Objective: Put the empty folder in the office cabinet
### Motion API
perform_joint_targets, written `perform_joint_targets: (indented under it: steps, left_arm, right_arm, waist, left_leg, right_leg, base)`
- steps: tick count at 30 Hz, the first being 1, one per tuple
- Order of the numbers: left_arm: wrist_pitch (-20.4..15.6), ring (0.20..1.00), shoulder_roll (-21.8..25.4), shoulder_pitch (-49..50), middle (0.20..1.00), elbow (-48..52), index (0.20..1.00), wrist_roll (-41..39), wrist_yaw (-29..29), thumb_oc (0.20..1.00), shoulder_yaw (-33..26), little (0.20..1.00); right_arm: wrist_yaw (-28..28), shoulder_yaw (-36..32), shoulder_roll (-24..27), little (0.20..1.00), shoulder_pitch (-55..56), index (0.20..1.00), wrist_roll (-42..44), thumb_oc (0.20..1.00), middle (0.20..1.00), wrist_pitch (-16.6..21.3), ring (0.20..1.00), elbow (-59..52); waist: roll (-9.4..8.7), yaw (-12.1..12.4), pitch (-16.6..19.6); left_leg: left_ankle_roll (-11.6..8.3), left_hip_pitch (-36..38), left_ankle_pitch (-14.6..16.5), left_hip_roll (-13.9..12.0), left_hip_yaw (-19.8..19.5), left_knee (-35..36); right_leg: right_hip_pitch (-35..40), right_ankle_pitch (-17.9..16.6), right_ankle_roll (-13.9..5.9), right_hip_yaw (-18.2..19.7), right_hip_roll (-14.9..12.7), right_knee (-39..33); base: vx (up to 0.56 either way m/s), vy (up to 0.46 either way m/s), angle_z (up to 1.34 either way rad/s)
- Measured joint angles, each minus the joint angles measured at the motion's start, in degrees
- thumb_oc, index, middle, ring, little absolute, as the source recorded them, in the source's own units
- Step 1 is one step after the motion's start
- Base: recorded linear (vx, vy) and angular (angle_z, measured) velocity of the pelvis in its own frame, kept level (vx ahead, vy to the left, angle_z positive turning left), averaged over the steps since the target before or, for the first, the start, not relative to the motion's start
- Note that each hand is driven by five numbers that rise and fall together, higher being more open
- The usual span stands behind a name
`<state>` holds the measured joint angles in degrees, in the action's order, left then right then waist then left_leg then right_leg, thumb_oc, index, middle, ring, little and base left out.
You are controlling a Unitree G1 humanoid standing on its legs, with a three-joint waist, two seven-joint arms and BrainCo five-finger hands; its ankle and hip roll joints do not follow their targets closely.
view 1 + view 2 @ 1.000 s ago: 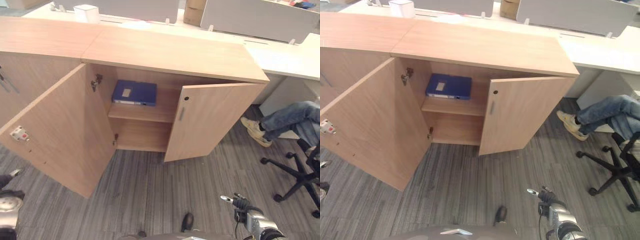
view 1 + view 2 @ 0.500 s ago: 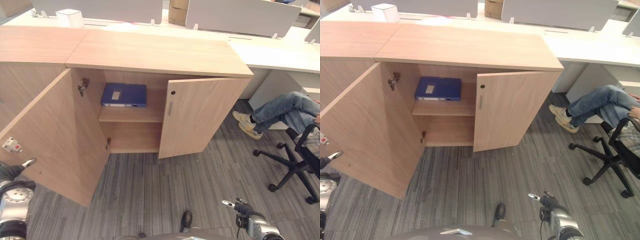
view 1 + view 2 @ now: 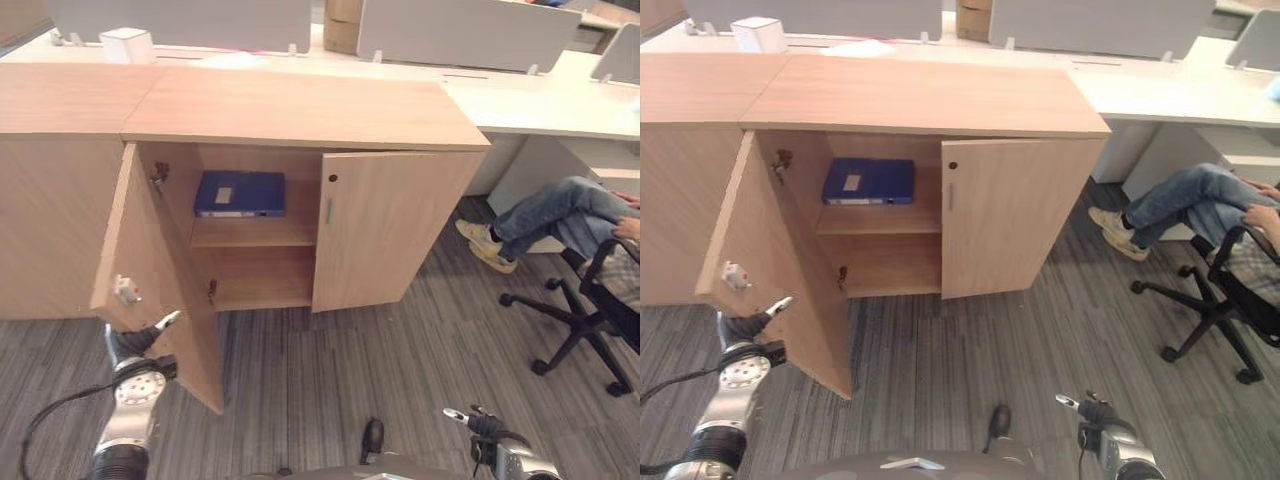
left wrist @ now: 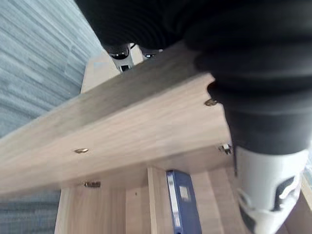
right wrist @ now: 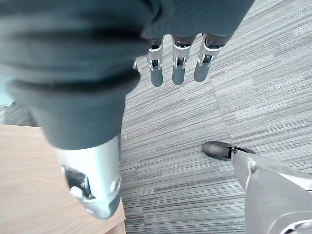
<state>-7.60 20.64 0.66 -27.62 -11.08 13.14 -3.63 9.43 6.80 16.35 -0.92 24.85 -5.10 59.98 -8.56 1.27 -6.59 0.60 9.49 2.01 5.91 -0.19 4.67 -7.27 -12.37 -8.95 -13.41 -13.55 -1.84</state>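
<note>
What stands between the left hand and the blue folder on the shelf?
The open left cabinet door stands between them. In the left eye view, the left hand is at its outer face, and the blue folder lies on the upper shelf beyond.

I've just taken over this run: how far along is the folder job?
Done: the blue folder lies flat on the cabinet's upper shelf. In hand: the left hand is at the outer face of the left door, apparently swinging it shut. Left: close that door; the right door looks nearly closed. The right hand hangs open, idle.
</note>
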Motion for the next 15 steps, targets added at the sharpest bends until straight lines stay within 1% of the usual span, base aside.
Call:
perform_joint_targets:
  steps: [5, 11, 15]
  left_arm:
    - [-0.3, 1.000, -1.8, -0.4, 1.000, 1.2, 1.000, -3.0, -2.0, 1.000, 3.0, 1.000]
    - [-0.3, 1.000, -1.8, -0.8, 1.000, 1.2, 1.000, -5.8, -3.4, 1.000, 3.8, 1.000]
    - [-0.3, 1.000, -1.8, -0.8, 1.000, 1.2, 1.000, -6.1, -3.5, 1.000, 3.9, 1.000]
  right_arm:
    - [0.0, 0.0, -0.3, 1.000, -0.5, 1.000, -1.3, 1.000, 1.000, -0.1, 1.000, 0.8]
    - [-0.3, 0.0, -0.5, 1.000, -0.6, 1.000, -1.9, 1.000, 1.000, -0.1, 1.000, 0.8]
    - [-1.5, 0.0, -0.5, 1.000, -0.6, 1.000, -3.6, 1.000, 1.000, 0.0, 1.000, -0.1]
  waist:
    - [1.05, -1.5, -0.5]
    - [1.21, -2.7, -0.5]
    - [1.30, -3.6, -0.5]
  left_leg:
    - [-0.04, 0.2, -0.1, -0.3, 0.6, 0.0]
    - [0.09, 0.6, 0.0, -0.4, 1.3, 0.1]
    - [0.11, 0.7, 0.1, -0.5, 1.3, 0.0]
  right_leg:
    - [0.1, 0.0, 0.01, 0.3, 0.5, 0.0]
    - [0.0, 0.0, 0.01, 0.6, 0.7, 0.0]
    - [0.1, 0.0, 0.02, 0.8, 0.9, 0.0]
  base:
    - [0.01, 0.009, -0.06]
    - [0.02, 0.005, -0.07]
    - [0.01, 0.003, -0.02]
